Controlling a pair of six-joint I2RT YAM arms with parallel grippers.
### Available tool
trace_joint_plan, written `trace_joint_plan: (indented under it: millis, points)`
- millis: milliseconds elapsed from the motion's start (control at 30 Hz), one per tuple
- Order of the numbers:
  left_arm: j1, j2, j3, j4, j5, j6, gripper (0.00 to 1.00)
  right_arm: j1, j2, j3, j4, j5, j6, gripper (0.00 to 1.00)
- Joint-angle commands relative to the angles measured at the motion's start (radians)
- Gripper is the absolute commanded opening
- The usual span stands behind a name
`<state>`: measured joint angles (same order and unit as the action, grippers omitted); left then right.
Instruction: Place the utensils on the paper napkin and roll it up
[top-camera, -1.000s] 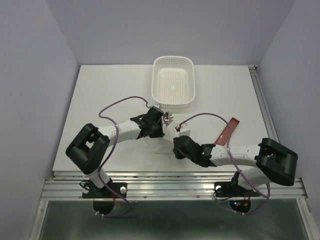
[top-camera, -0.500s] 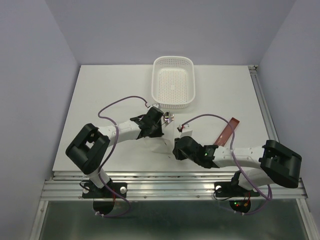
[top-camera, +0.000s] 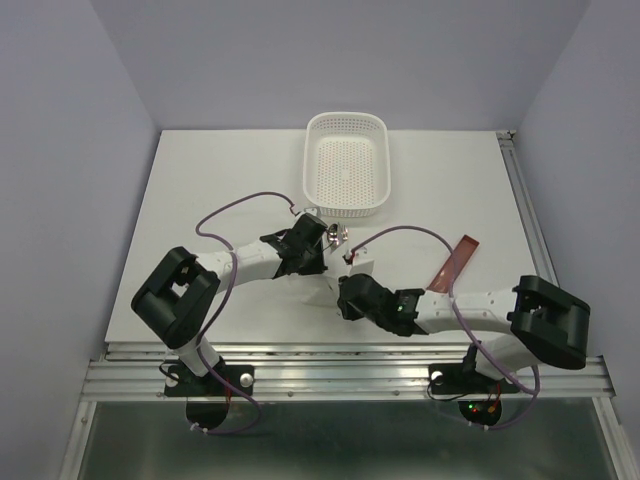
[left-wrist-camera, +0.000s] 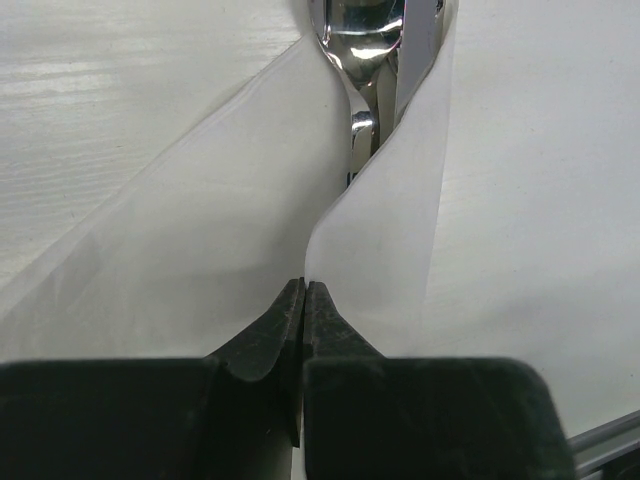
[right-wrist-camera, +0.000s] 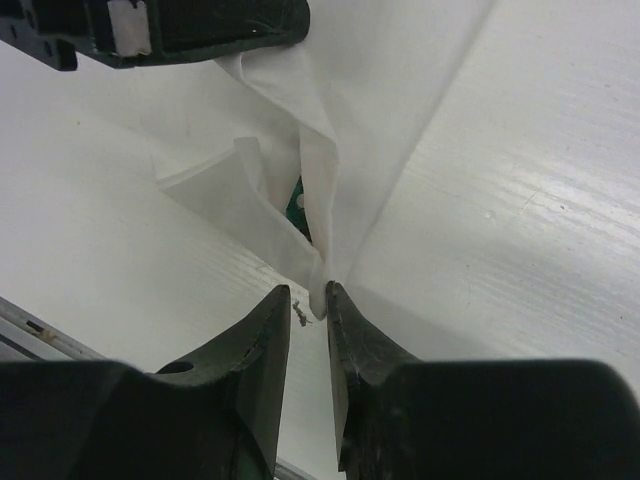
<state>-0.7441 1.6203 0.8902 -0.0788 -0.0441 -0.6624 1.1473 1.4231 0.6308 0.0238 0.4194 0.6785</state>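
The paper napkin (top-camera: 322, 288) lies between the two arms, folded up around the spoon. In the left wrist view the spoon's shiny bowl (left-wrist-camera: 365, 30) sticks out of the napkin (left-wrist-camera: 200, 250) at the top. My left gripper (left-wrist-camera: 303, 290) is shut on the napkin's raised edge; in the top view it (top-camera: 325, 248) sits just left of the spoon bowl (top-camera: 336, 237). My right gripper (right-wrist-camera: 308, 300) is narrowly open with a napkin corner (right-wrist-camera: 320, 290) at its tips, against the right finger. A bit of green handle (right-wrist-camera: 297, 200) shows inside the fold. In the top view the right gripper (top-camera: 346, 284) is at the napkin's near end.
The white perforated basket (top-camera: 346, 165) stands at the back centre, just beyond the spoon bowl. A flat red-brown strip (top-camera: 455, 262) lies to the right, beside the right forearm. The table's front rail (top-camera: 340, 350) runs close in front of both grippers.
My right gripper has moved left and closer to the napkin's near end. The left gripper has held its place on the napkin edge.
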Motion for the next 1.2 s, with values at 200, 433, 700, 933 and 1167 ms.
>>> trace_joint_plan:
  millis: [200, 433, 700, 933, 1167]
  points:
    - [0.005, -0.03, -0.022, 0.016, -0.017, 0.015, 0.0, 0.049, 0.096, 0.187, -0.206, 0.196, 0.104, 0.32]
    - [0.005, -0.036, -0.028, 0.017, -0.014, 0.015, 0.0, 0.051, 0.151, 0.227, -0.225, 0.24, 0.11, 0.32]
    - [0.005, -0.039, -0.031, 0.025, -0.013, 0.017, 0.0, 0.068, 0.186, 0.248, -0.223, 0.257, 0.125, 0.29]
    - [0.011, -0.056, -0.014, 0.01, -0.019, 0.017, 0.16, 0.071, 0.214, 0.28, -0.265, 0.275, 0.135, 0.19]
    - [0.031, -0.128, 0.024, -0.058, -0.037, 0.009, 0.38, 0.077, 0.214, 0.28, -0.274, 0.272, 0.136, 0.1]
